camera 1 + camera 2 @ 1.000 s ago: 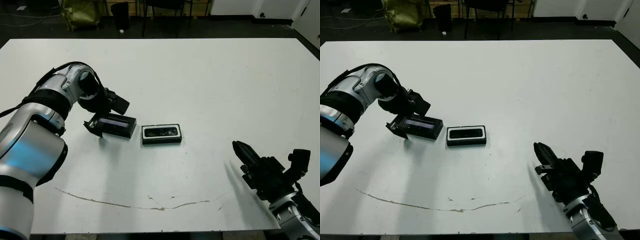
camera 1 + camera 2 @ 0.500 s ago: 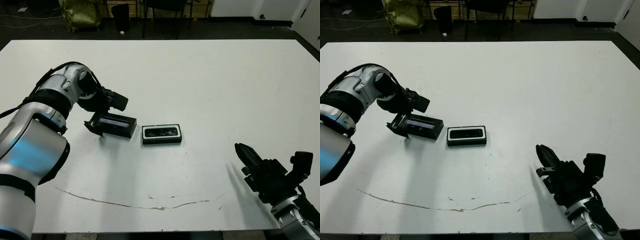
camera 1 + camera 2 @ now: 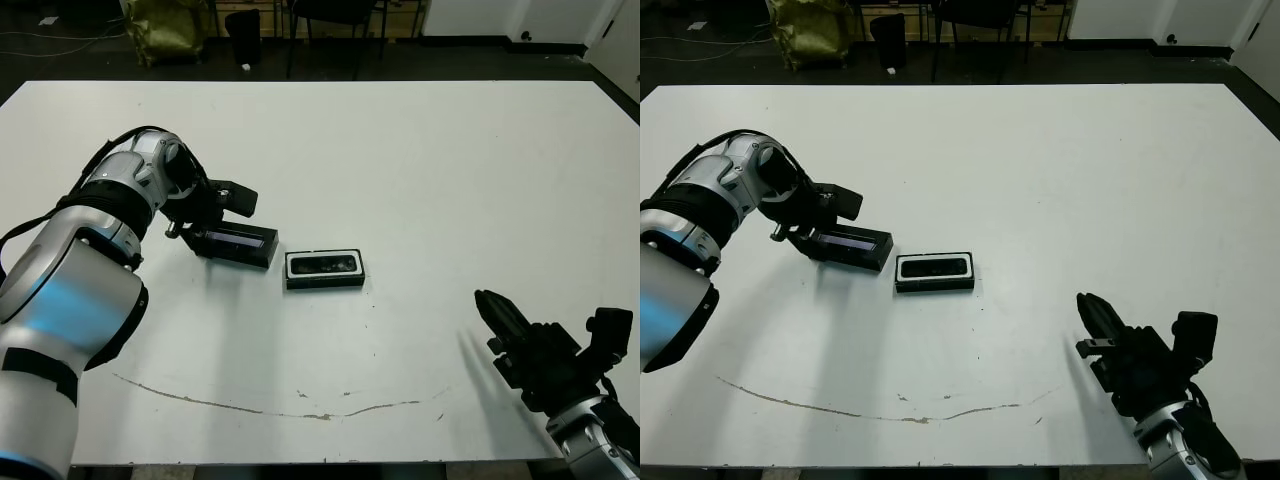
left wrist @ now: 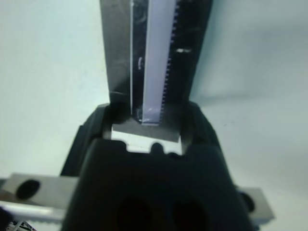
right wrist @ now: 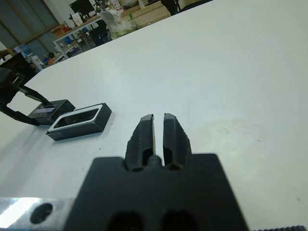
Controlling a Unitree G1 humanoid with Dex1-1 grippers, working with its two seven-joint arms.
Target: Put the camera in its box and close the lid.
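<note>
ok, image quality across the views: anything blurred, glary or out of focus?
Left wrist view: badly defocused, the lid fills the close range and its strip glares white. Right wrist view: right pincer sharp, the box fairly clear, background soft. Head views: crisp, even light, soft shadows beside the arms.

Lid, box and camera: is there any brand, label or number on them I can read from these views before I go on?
None can be read.
The lid, held in the left gripper: only its glossy strip shows, no lettering.
The box with the camera inside: no text legible; too small to tell.
The table: only scuff marks, no writing.
</note>
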